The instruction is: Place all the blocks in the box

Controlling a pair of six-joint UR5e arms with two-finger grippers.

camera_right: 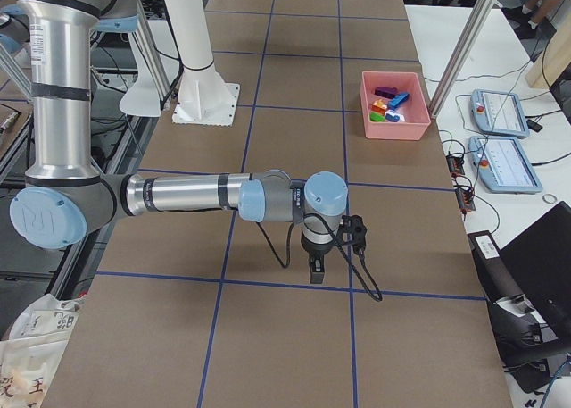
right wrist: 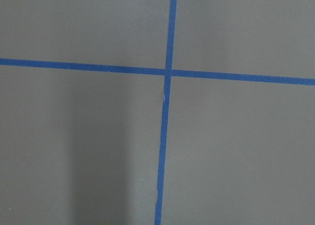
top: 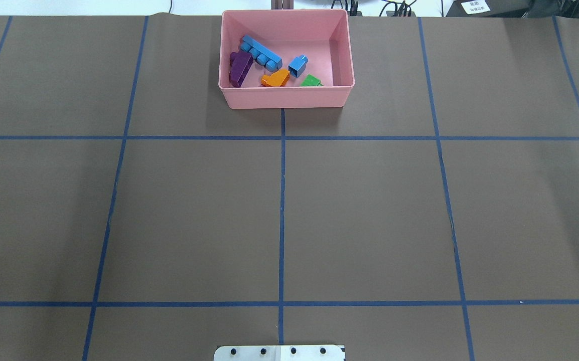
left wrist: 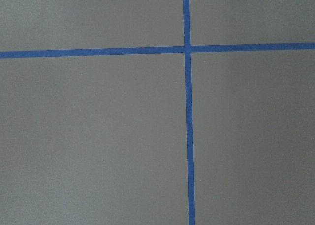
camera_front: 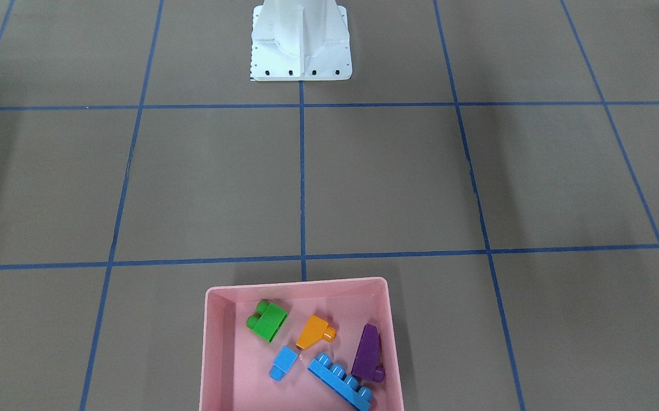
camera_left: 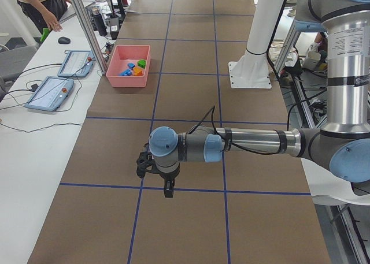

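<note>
Five small studded plastic bricks (camera_front: 313, 332) are noted inside a shallow pale pink plastic tray (camera_front: 232, 377), with two blue-edged flat tablets (camera_left: 74, 63) near it; the left gripper (camera_left: 168, 190) and right gripper (camera_right: 316, 272) are held well apart from it, both open and empty.

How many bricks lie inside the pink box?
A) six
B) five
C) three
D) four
B: the pink box holds a green brick, an orange brick, a small blue cube, a long blue bar and a purple wedge, five in all.
</note>
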